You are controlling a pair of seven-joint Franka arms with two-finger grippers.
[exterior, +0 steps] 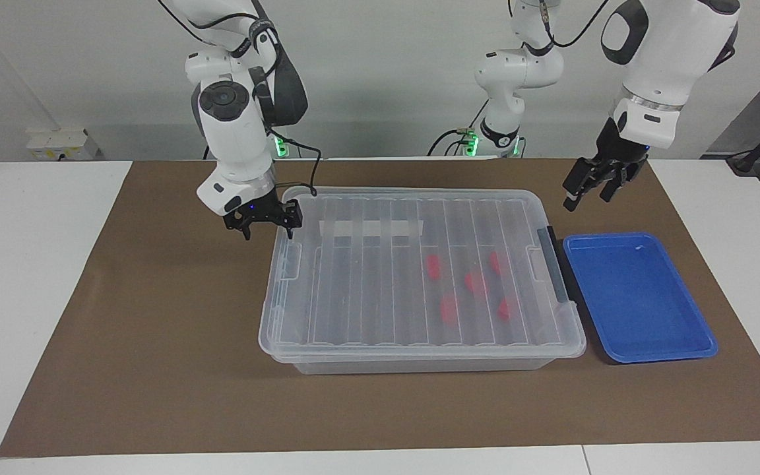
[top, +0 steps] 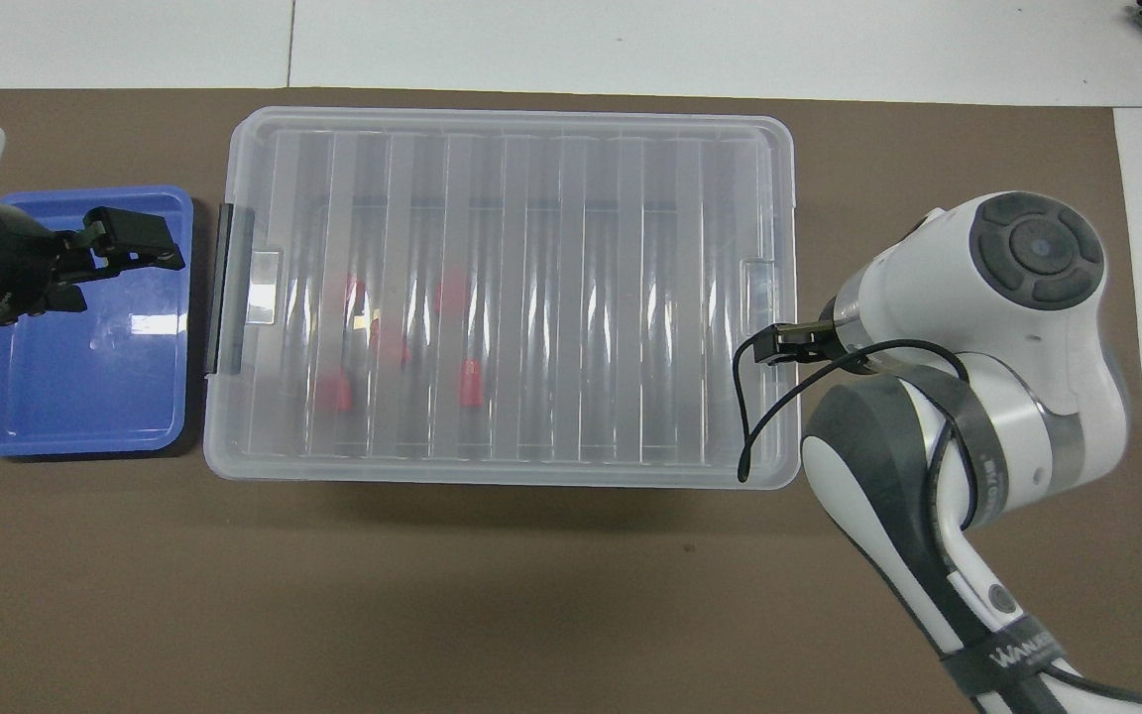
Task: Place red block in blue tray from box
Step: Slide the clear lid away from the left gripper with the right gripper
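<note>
The box is a clear bin lying on the brown mat with its ribbed lid on. Several red blocks show blurred through the lid, in the half toward the left arm's end; they appear again as red blocks from above. The blue tray lies flat beside the box's black-latch end and holds nothing. My left gripper hangs open in the air over the tray, also seen as the left gripper. My right gripper is open at the box's other end, low by the lid's corner, holding nothing.
A white reflection lies on the lid. A black latch runs along the box end beside the tray. The brown mat covers the table's middle, with white table at both ends. A black cable loops from the right wrist over the lid's corner.
</note>
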